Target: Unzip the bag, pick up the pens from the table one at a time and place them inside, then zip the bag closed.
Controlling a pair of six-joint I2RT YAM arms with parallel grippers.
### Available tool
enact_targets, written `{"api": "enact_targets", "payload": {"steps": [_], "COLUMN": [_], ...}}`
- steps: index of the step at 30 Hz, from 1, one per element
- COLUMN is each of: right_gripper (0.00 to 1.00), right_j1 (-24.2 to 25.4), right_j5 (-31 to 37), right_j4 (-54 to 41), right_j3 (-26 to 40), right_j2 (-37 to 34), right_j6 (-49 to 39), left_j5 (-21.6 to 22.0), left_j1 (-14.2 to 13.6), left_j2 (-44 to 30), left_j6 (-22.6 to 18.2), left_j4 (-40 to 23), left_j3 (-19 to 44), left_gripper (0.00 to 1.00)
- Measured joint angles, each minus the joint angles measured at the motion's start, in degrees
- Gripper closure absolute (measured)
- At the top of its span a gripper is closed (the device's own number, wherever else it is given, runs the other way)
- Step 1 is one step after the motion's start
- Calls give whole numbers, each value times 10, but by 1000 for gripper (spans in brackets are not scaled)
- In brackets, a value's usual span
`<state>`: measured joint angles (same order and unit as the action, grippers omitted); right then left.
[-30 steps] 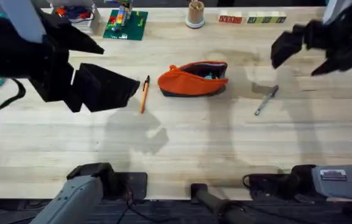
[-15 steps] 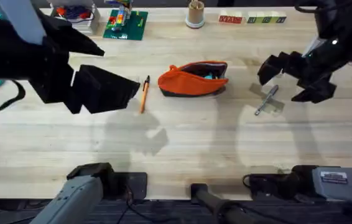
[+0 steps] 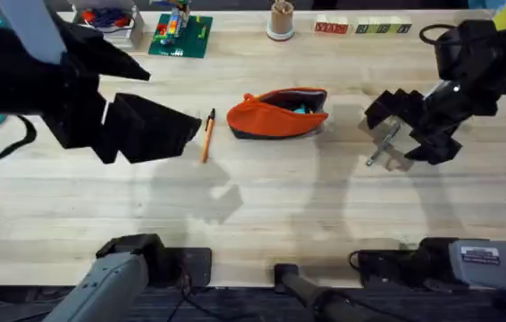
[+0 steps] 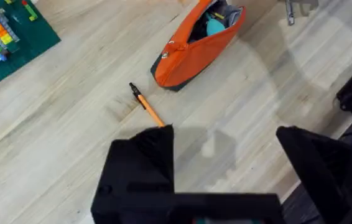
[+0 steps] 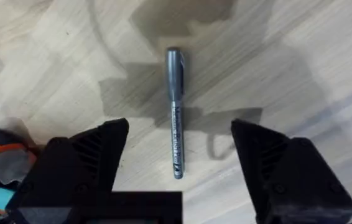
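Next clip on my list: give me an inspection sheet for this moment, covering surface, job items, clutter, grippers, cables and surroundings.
Surface: light wooden table, bare across the near half.
Job's things: orange bag unzipped, something teal inside; orange pen lies on the table left of the bag; silver pen lies on the table right of the bag.
Clutter: green brick baseplate, cup of sticks and row of letter blocks along the far edge.
Grippers: left gripper open, above the table near the orange pen; right gripper open, straddling the silver pen, not gripping it.
Cables: dark cable at the left edge.
Surroundings: dark area with robot mounts beyond the near edge of the table.
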<state>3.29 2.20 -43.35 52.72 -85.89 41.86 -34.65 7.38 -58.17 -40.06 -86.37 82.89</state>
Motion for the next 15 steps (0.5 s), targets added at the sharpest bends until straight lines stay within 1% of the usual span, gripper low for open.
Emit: {"api": "enact_targets", "payload": {"steps": [4, 7, 13, 15], "right_gripper": [3, 3, 5, 35], "right_j1": [0, 0, -1, -1], "right_j5": [0, 2, 9, 11], "right_j4": [3, 7, 3, 0], "right_j3": [-1, 0, 12, 15], "right_j2": [-5, -29, -45, -50], "right_j6": [4, 4, 11, 12], "left_j5": [0, 0, 0, 0], "left_j1": [0, 0, 0, 0], "left_j2": [0, 0, 0, 0], "left_j6": [0, 0, 0, 0], "left_j4": [0, 0, 0, 0], "left_j3": [0, 0, 0, 0], "left_gripper": [7, 7, 8, 7]}}
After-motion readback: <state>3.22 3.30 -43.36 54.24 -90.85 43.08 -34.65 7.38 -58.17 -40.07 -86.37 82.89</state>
